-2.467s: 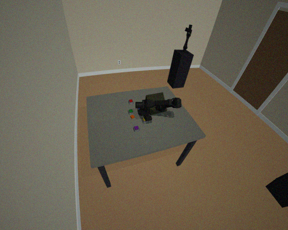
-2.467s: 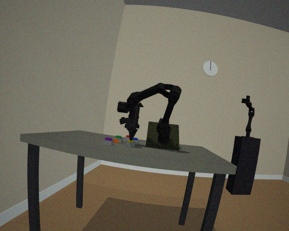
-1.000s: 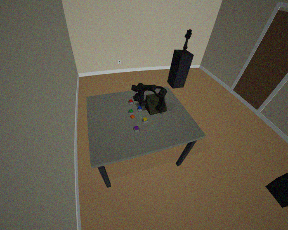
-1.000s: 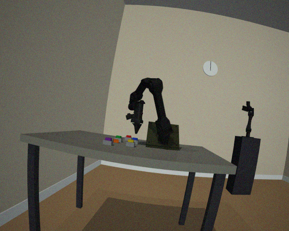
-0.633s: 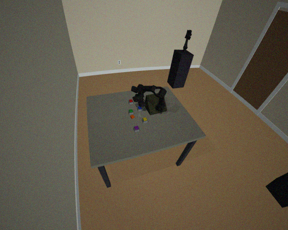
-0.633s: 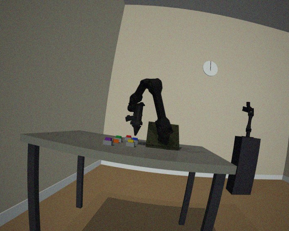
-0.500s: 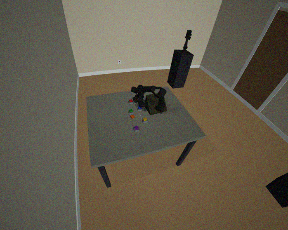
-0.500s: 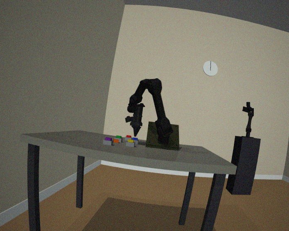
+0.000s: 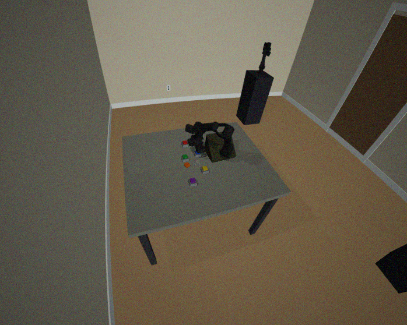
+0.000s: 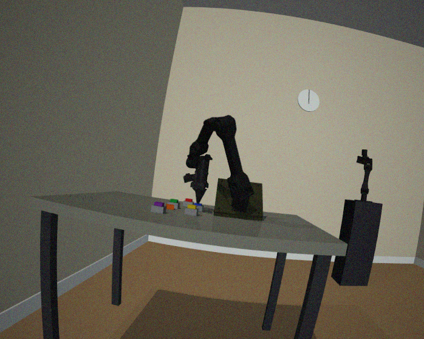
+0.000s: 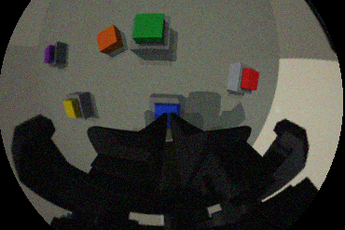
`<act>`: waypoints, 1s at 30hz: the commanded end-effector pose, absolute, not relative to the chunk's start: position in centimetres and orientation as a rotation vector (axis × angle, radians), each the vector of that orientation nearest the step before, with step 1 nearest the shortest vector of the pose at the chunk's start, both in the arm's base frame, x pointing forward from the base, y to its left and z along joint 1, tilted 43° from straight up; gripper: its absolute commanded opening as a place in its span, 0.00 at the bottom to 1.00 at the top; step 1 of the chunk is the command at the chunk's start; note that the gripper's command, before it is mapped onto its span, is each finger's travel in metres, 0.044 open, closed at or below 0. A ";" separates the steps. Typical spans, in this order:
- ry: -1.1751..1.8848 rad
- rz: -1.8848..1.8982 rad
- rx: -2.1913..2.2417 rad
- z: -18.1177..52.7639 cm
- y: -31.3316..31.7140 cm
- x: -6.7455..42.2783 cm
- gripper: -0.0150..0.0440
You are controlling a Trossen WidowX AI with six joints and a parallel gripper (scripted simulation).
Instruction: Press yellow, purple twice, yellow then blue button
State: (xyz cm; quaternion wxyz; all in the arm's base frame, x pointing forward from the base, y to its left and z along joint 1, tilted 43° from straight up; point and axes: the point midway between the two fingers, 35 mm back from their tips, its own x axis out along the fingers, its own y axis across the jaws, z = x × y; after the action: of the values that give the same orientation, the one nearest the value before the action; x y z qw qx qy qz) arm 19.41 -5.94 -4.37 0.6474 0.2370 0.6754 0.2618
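You're not getting any readable text here. The buttons, the table (image 9: 161,209) and the arm's base plate (image 10: 254,189) are showing no labels, brands or numbers. The white wall clock (image 10: 308,100) is showing a single dark hand line, no numerals. The wall outlet (image 9: 168,87) is too small to show any marking. The dark pedestal (image 10: 356,240) is carrying no lettering either.
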 end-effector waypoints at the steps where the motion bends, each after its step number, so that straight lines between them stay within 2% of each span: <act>1: 1.540 0.597 0.549 -4.4 -5.7 19.2 0.29; 12: 1.540 0.597 0.549 -4.4 -5.7 19.2 0.29; 19: 1.541 0.596 0.549 -2.0 -7.9 19.4 0.29; 23: 1.548 0.566 0.535 1.4 -6.5 22.3 0.47; 30: 1.543 0.544 0.532 12.1 1.3 26.5 0.78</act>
State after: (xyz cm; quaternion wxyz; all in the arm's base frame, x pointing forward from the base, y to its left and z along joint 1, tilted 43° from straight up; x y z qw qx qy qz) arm 25.99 -1.85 8.27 0.6537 0.2308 0.6802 0.2382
